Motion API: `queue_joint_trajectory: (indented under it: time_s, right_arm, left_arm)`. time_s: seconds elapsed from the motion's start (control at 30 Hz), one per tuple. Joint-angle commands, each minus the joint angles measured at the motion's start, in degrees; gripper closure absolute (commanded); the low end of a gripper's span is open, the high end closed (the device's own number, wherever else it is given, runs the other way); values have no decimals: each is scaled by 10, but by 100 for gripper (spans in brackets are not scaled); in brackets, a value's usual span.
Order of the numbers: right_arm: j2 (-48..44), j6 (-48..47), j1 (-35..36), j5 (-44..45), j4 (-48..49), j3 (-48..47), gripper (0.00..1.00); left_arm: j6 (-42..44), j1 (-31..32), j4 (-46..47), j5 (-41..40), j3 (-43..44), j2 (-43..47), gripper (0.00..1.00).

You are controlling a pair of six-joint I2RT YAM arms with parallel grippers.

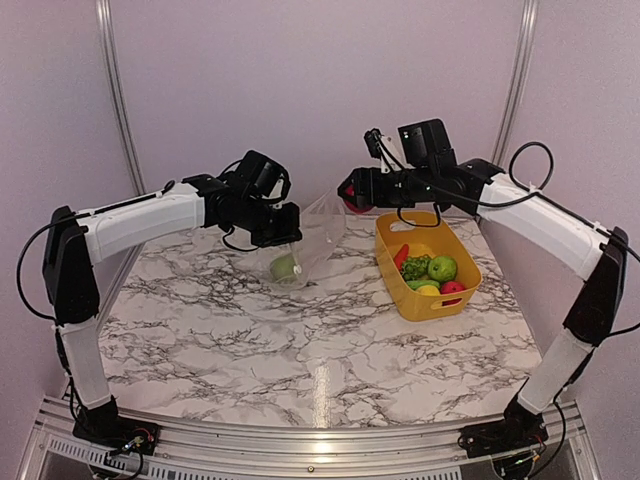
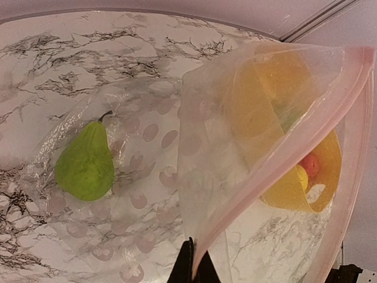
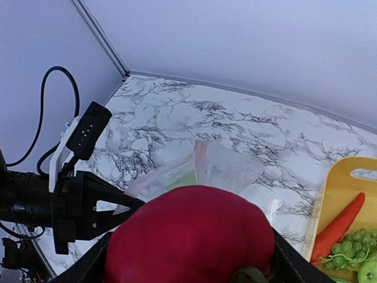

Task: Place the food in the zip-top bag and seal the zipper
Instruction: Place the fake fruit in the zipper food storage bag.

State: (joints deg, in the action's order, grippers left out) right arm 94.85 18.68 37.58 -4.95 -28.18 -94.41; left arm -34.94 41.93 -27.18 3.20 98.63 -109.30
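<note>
The zip-top bag (image 1: 318,235) sits at the middle of the marble table (image 1: 250,340), its body slumped on the surface and its mouth lifted toward the right. One piece of food is already inside, a green pear (image 2: 85,168) lying flat near the bottom. The zipper (image 2: 283,154), a pale pink strip along the mouth edge, is undone; in the left wrist view it climbs from the left gripper (image 2: 191,268), whose fingers are pinched together on that edge and hold one lip up.

Just to the right of the mouth and above it hangs the right gripper (image 1: 352,190), its jaws spread wide but clamped on a bulky red pepper (image 3: 188,236) that fills the bottom of its own camera view. Beyond it, the yellow basket (image 1: 390,262) holds the rest — a long red-orange piece (image 3: 341,221), green grapes (image 3: 347,250), an apple (image 1: 441,267) and a few red and yellow bits.

So the step in hand looks like loading, with the pepper as the second item and the sealing far off. The next move calls for carrying the pepper over the raised lip and down into the opening before release. How wide the mouth gapes is hard to judge from these angles — it may be only slightly parted, and the pepper is broad, so it could catch the free lip and fold the mouth shut.
</note>
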Motion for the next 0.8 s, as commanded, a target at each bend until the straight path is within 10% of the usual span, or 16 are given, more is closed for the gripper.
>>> queue_joint_trajectory:
  time_s: [0.0, 0.77]
  right_arm:
    - [18, 8, 28, -57, 50, -32, 35]
    - [96, -11, 47, 26, 19, -58, 31]
  left_arm:
    - [-9, -3, 10, 16, 15, -12, 100]
    - [-29, -4, 16, 27, 23, 20, 100]
